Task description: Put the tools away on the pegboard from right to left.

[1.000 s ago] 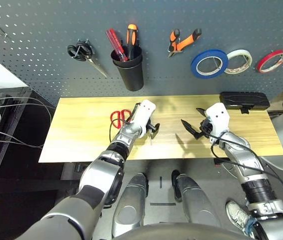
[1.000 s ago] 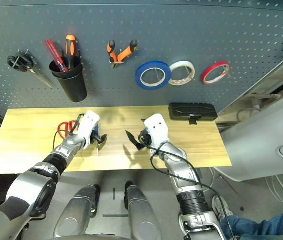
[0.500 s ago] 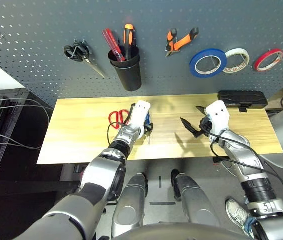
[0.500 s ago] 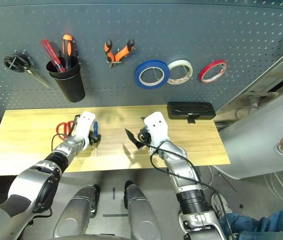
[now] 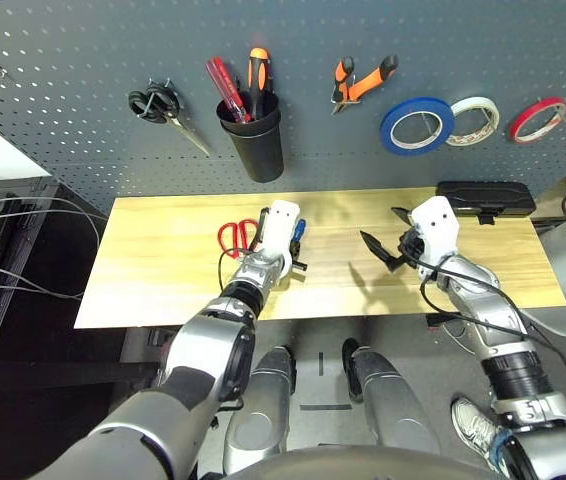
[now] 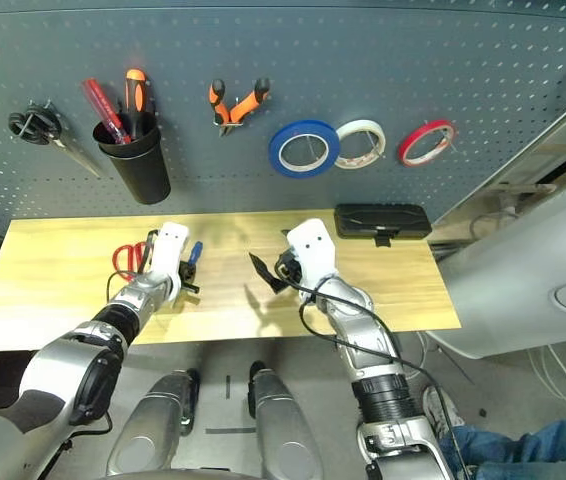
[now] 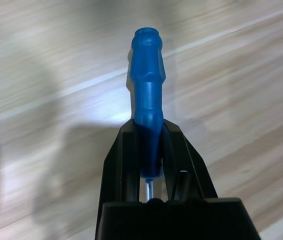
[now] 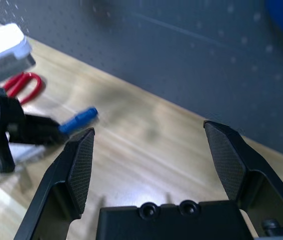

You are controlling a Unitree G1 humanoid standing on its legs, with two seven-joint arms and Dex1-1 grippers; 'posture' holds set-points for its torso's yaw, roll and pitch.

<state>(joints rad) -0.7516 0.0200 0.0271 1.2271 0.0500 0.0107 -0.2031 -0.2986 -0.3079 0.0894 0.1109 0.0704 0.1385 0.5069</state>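
- Left gripper [image 7: 149,150] sat low over the light wooden table [image 5: 163,290], silver forearm reaching in from the table's near edge; its black fingers were clamped on the slim blue-handled screwdriver [image 7: 147,95].
- Screwdriver: blue ribbed plastic handle sticking out past the fingertips, thin metal shaft just visible between the fingers near the gripper body.
- Small red-handled scissors [image 5: 235,236] lay flat on the table just to the left of that gripper.
- Right gripper [image 8: 154,150] hovered over the table's right half, fingers spread wide, holding nothing, well apart from the screwdriver.
- Dark grey-blue perforated pegboard [image 5: 63,110] carried the blue tape ring [image 5: 418,126], orange-and-black-handled pliers [image 5: 361,80] and a black cup [image 5: 256,140].
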